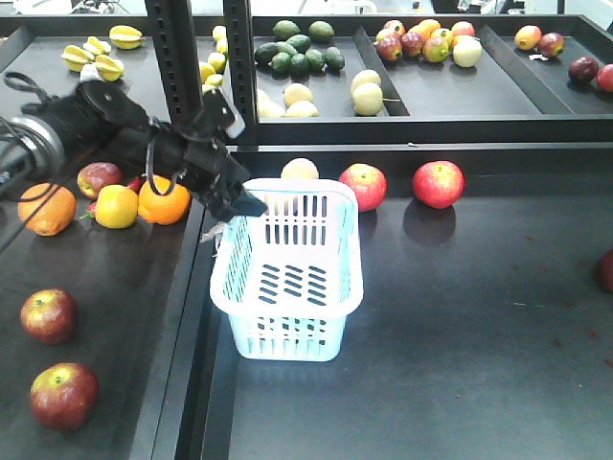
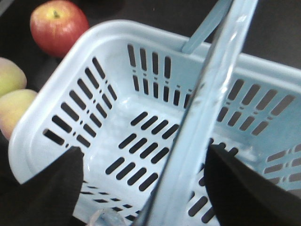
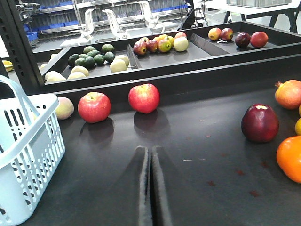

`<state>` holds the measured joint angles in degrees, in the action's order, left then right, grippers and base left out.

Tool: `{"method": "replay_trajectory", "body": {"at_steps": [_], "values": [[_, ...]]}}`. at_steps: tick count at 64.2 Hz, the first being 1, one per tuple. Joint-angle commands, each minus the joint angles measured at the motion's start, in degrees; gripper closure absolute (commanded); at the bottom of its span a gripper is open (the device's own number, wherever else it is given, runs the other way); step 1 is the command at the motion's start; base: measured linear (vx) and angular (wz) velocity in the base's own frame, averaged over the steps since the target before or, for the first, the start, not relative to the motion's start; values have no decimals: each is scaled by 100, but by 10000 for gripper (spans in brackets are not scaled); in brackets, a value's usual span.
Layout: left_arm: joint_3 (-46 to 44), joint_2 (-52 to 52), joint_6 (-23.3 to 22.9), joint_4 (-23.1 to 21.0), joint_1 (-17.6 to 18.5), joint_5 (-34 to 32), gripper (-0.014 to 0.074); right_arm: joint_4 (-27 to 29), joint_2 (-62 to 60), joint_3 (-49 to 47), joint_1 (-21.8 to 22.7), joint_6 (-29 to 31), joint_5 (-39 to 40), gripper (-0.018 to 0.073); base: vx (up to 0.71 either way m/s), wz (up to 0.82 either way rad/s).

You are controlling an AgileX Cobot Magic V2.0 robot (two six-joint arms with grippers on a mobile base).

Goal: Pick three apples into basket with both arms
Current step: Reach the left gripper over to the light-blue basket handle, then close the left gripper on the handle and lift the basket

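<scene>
The pale blue basket (image 1: pixel 285 322) stands mid-table with nothing inside. My left gripper (image 1: pixel 245 203) hovers over its far left corner, open. In the left wrist view the black fingers (image 2: pixel 44 188) stand wide apart above the basket (image 2: pixel 101 35), and a hoop handle (image 2: pixel 202 113) crosses between them. Two red apples (image 1: pixel 363 186) (image 1: pixel 439 183) lie behind the basket. Three darker streaked apples (image 1: pixel 49 315) (image 1: pixel 63 395) (image 1: pixel 99 178) lie on the left tray. My right gripper (image 3: pixel 150 151) is shut and empty, low over the table and pointing at the two red apples (image 3: pixel 94 107) (image 3: pixel 143 98).
Oranges (image 1: pixel 164 199) (image 1: pixel 46 208) and a yellow fruit (image 1: pixel 116 206) sit under the left arm. Black uprights (image 1: pixel 177 57) rise at the back. The rear trays hold avocados (image 1: pixel 300 48) and mixed fruit. To the right gripper's right lie a dark red apple (image 3: pixel 259 123) and an orange (image 3: pixel 289 157).
</scene>
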<state>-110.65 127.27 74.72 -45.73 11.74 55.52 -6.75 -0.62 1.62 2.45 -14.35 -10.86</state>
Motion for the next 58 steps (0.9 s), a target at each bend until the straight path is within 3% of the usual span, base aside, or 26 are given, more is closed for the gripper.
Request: {"method": "replay_trajectory", "body": {"at_steps": [1, 13, 32, 47, 58], "values": [[-187, -279, 22, -279, 48, -207, 73, -58, -61, 87, 29, 31, 429, 561, 0, 0], [-187, -259, 10, -286, 48, -215, 153, -58, -61, 87, 29, 31, 429, 561, 0, 0], [-187, -276, -44, -331, 48, 128, 596, -58, -61, 87, 29, 31, 429, 561, 0, 0], [-187, -438, -64, -542, 230, 880, 604, -58, -61, 87, 29, 31, 429, 561, 0, 0], [-187, -788, -476, -613, 542, 1359, 604, -58, -61, 87, 29, 31, 429, 561, 0, 0]]}}
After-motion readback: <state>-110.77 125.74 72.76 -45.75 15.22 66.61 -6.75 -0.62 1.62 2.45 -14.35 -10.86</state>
